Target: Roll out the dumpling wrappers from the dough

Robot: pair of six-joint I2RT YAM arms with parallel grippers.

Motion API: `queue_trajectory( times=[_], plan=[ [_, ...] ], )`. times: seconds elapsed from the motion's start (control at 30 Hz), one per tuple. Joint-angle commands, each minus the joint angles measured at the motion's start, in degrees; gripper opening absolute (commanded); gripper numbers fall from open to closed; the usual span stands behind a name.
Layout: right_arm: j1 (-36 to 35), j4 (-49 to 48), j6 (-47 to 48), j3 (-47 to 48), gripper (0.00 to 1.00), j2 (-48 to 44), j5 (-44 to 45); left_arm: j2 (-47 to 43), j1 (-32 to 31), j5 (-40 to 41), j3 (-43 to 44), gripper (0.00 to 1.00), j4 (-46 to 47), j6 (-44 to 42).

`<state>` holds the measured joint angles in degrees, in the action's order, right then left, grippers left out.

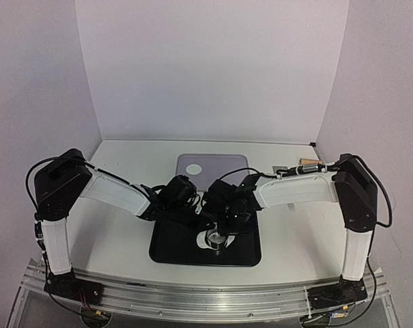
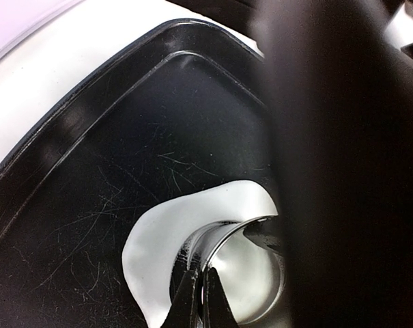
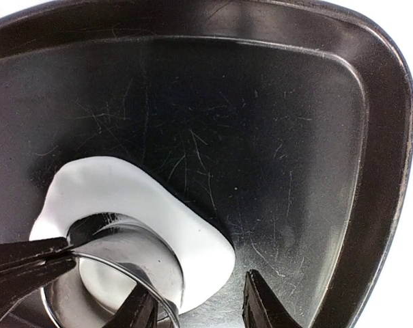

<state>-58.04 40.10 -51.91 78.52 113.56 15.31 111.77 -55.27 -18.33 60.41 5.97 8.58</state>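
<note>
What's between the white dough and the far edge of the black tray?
Nothing but bare, scratched black floor. In the right wrist view, the dough stops well short of the far rim of the tray.

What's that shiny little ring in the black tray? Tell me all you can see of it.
The metal ring is a short, thin-walled hoop, shiny like polished steel and open on top. It stands upright on the white dough, which spreads around its base and shows inside it, on the black tray. The left claw pinches its rim. The right claw is open, one finger by its wall.
</note>
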Motion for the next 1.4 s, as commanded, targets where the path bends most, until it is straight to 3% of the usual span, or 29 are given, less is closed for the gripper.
queue_trajectory(
  times=[0.0, 0.27, 0.47, 0.7, 0.83, 1.0, 1.37],
  plan=[
    [0.41, -0.29, 1.38, 1.08, 0.39, -2.81, 1.8, 5.31, -2.3, 0.22, -3.46, 0.02, -17.48, -1.64],
    [0.38, -0.29, 1.96, 1.51, 0.43, -3.22, 1.31, 5.3, -2.27, -0.31, -3.06, 0.21, -18.14, -1.55],
    [0.43, -0.29, 2.34, 1.4, 0.44, -3.96, 1.48, 5.22, -2.31, -0.72, -2.35, 0.22, -18.56, -1.69],
    [0.4, -0.29, 2.21, 1.96, 0.42, -5.42, 1.44, 4.83, -1.94, 0.23, -0.36, 0.32, -20.49, -3.17],
    [0.13, -0.3, 1.77, 2.14, 0.37, -5.84, 1.49, 4.47, -1.36, 0.39, 0.47, 0.32, -21.05, -3.57],
    [-0.31, -0.31, 0.67, 2.13, 0.21, -6.45, 2.23, 4.17, -0.92, -0.9, 2.7, 0.35, -23.22, -4.57],
    [-0.47, -0.3, -1.28, 1.29, 0.07, -5.29, 1.04, 4.56, -0.97, -3.55, 3.45, 0.36, -24.05, -4.58]
  ],
)
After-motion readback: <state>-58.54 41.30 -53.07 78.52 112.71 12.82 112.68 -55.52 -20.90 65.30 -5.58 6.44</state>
